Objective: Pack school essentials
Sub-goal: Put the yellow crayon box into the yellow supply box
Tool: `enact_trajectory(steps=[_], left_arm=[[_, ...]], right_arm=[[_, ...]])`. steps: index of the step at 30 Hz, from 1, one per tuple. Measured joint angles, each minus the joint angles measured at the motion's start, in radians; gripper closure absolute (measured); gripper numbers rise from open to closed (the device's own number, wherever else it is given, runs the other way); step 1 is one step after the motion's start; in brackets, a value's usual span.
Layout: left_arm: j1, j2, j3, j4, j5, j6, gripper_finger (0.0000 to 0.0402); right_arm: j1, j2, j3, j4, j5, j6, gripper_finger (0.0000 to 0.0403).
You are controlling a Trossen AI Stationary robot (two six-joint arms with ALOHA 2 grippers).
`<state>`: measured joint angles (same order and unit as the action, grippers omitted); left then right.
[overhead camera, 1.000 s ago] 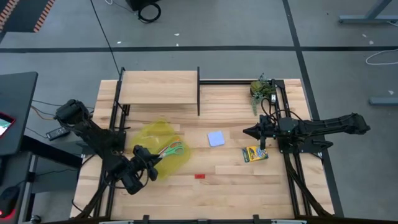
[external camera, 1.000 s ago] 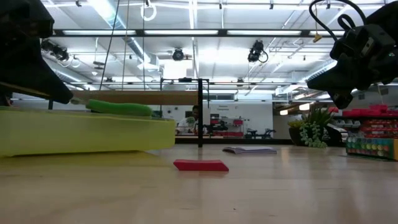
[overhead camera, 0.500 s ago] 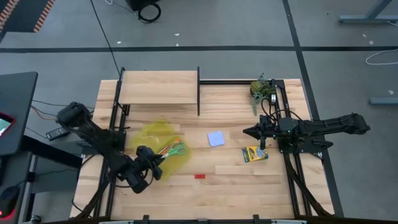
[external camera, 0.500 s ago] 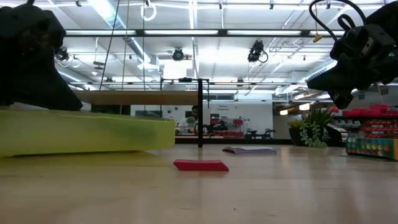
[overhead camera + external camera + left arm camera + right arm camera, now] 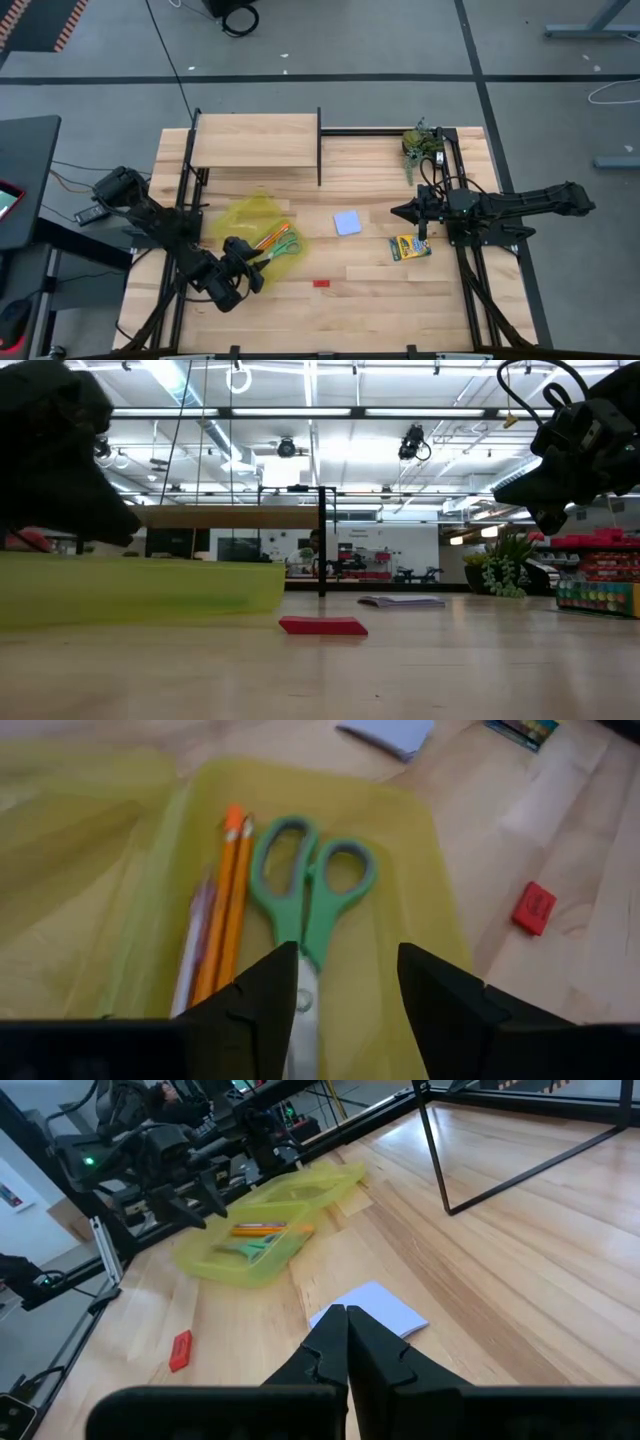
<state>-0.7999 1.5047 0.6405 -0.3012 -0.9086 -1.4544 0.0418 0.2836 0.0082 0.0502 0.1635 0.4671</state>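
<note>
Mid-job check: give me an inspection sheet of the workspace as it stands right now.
Surface: wooden table, raised wooden shelf at the back.
Job's things: scissors and pencils inside the yellow pouch; note pad, crayon box and red eraser lie loose.
Clutter: plant at the back right corner.
Grippers: left gripper open at the pouch's mouth; right gripper shut, to the right of the note pad, empty.
Cables: a cable on the floor.
Surroundings: grey floor; lit room behind.
</note>
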Motion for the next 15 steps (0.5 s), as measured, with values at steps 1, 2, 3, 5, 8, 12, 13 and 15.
enact_trajectory(steps=[1, 2, 3, 5, 8, 12, 13, 15], left_arm=[[0.011, 0.000, 0.013, 0.002, 0.007, 0.037, 0.0220], [0.025, 0.000, 0.027, 0.003, 0.016, 0.082, 0.0221], [0.040, 0.000, 0.039, 0.004, 0.027, 0.126, 0.0223], [0.073, 0.000, 0.061, 0.003, 0.053, 0.196, 0.0228], [0.129, 0.001, 0.086, 0.003, 0.085, 0.262, 0.0235], [0.213, 0.002, 0.092, 0.067, 0.124, 0.357, 0.0241], [0.236, 0.005, 0.092, 0.101, 0.135, 0.404, 0.0241], [0.276, 0.021, 0.093, 0.190, 0.162, 0.489, 0.0238]], right_arm=[[0.000, 0.000, 0.000, 0.000, 0.000, 0.000, 0.0393], [0.000, 0.000, 0.000, 0.000, 0.000, 0.000, 0.0393], [0.000, 0.000, 0.000, 0.000, 0.000, 0.000, 0.0393], [0.000, 0.000, 0.000, 0.000, 0.000, 0.000, 0.0393], [0.000, 0.000, 0.000, 0.000, 0.000, 0.000, 0.0393], [0.000, 0.000, 0.000, 0.000, 0.000, 0.000, 0.0393], [0.000, 0.000, 0.000, 0.000, 0.000, 0.000, 0.0393], [0.000, 0.000, 0.000, 0.000, 0.000, 0.000, 0.0393]])
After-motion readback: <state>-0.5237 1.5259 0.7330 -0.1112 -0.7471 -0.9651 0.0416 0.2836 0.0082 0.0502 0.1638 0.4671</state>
